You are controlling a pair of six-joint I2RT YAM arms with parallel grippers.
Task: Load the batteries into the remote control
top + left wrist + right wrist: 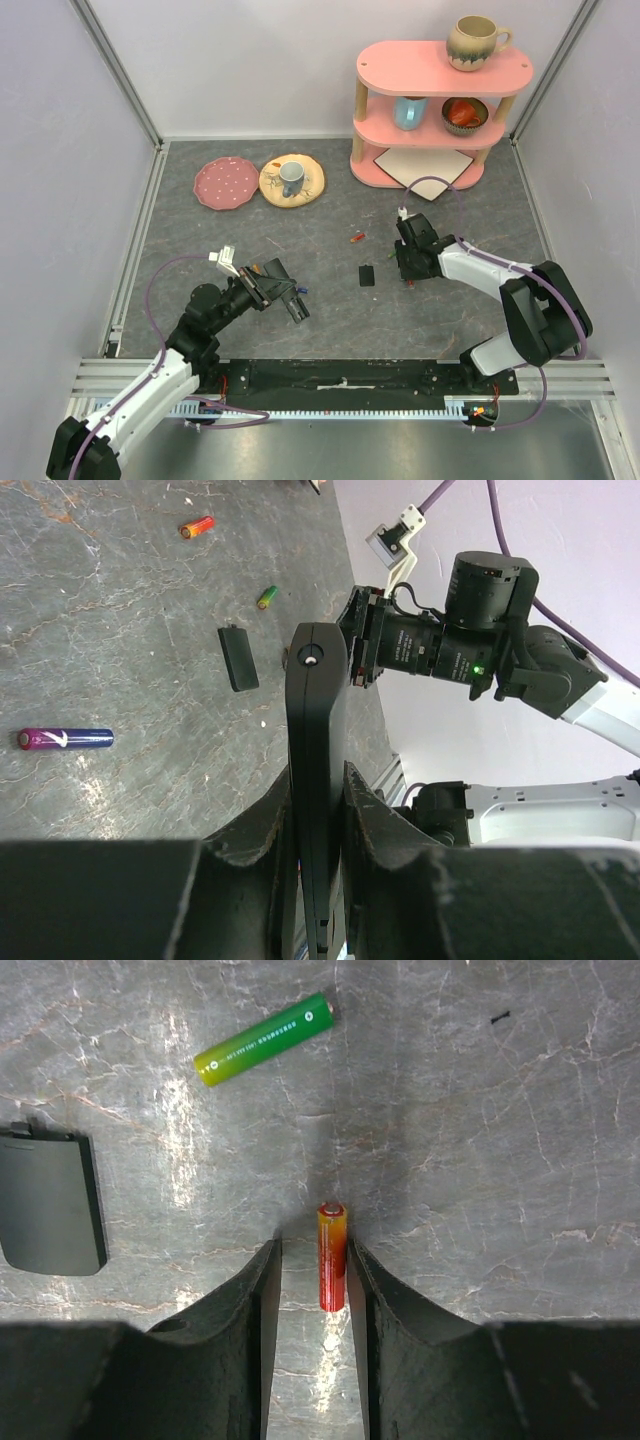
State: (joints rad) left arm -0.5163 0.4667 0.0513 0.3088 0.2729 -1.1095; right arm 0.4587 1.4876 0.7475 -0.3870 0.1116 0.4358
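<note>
My left gripper is shut on the black remote control and holds it edge-up above the table; the remote also shows in the top view. My right gripper is open, low over the table, with its fingers on either side of a red-orange battery that lies close to the right finger. A green battery lies just ahead. In the left wrist view a blue-and-magenta battery, another red-orange battery and the green battery lie loose.
The small black battery cover lies on the table between the arms and shows in the right wrist view. A pink shelf with cups stands at the back right. Two plates lie at the back left.
</note>
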